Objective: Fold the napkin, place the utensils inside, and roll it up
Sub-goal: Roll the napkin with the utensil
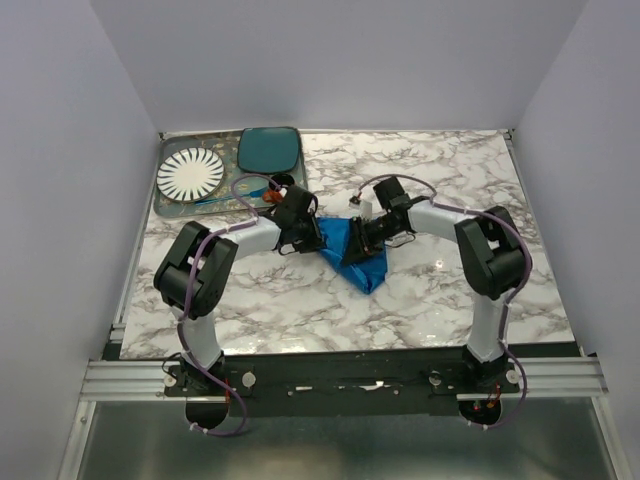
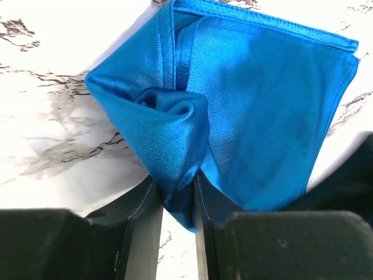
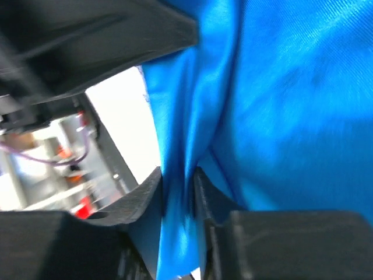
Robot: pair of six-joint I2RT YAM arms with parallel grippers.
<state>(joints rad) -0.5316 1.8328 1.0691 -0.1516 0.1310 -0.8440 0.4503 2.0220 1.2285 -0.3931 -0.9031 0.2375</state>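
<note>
The bright blue napkin (image 1: pixel 358 258) lies crumpled in the middle of the marble table, between my two grippers. My left gripper (image 1: pixel 308 236) comes at it from the left. In the left wrist view the jaws of this gripper (image 2: pixel 175 188) are shut on a bunched fold of the napkin (image 2: pixel 262 105). My right gripper (image 1: pixel 368 238) meets the cloth from the right. Its wrist view is blurred, and there the right gripper (image 3: pixel 178 178) is opening its jaws around a hanging pleat of the napkin (image 3: pixel 291 105). A slim bluish fork (image 1: pixel 222 198) lies on the tray at the back left.
A grey tray (image 1: pixel 165 205) at the back left holds a white plate with black stripes (image 1: pixel 190 175). A dark teal rounded-square plate (image 1: pixel 268 150) sits beside it. White walls close in the table on three sides.
</note>
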